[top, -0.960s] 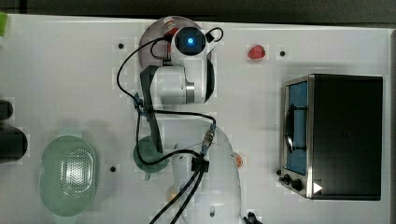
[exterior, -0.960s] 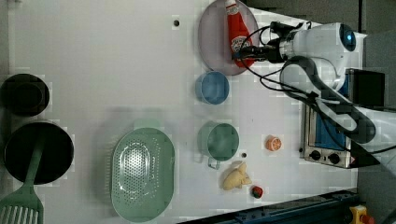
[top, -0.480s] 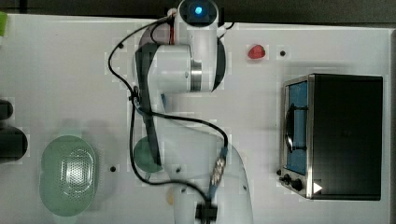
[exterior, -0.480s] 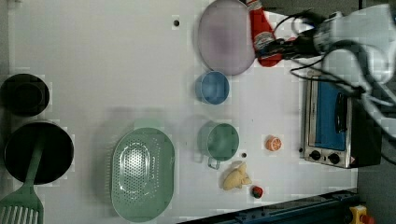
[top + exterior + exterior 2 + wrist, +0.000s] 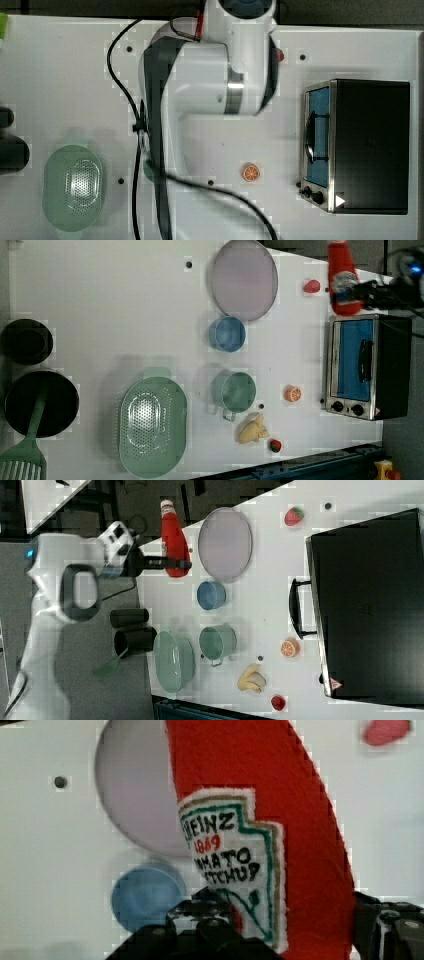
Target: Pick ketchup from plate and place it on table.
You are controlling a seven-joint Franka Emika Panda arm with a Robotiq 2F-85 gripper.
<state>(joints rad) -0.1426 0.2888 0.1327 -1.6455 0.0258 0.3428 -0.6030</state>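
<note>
The ketchup [image 5: 343, 270], a slim red bottle with a white-edged label, hangs in the air clear of the plate [image 5: 244, 280], and my gripper [image 5: 350, 291] is shut on its lower body. In the right view the ketchup [image 5: 173, 532] appears to the left of the bare mauve plate [image 5: 225, 537], with the gripper [image 5: 172, 562] clamped across it. The wrist view has the ketchup [image 5: 280, 820] close up between the dark fingers [image 5: 200, 920], over the plate [image 5: 135, 795] and the white table [image 5: 50, 870]. In the top view the arm [image 5: 235, 60] covers the plate area.
A blue bowl [image 5: 227, 333] and a teal cup [image 5: 234, 391] sit below the plate in the left view. A strawberry [image 5: 311, 286], toaster oven [image 5: 367, 365], orange slice [image 5: 292, 393], banana [image 5: 252, 430], green colander [image 5: 152, 426] and black pots [image 5: 40, 402] also stand on the table [image 5: 125, 300].
The ketchup lay on the plate in the gripper a second ago. The arm has since risen toward the top camera with the bottle, leaving the plate bare.
</note>
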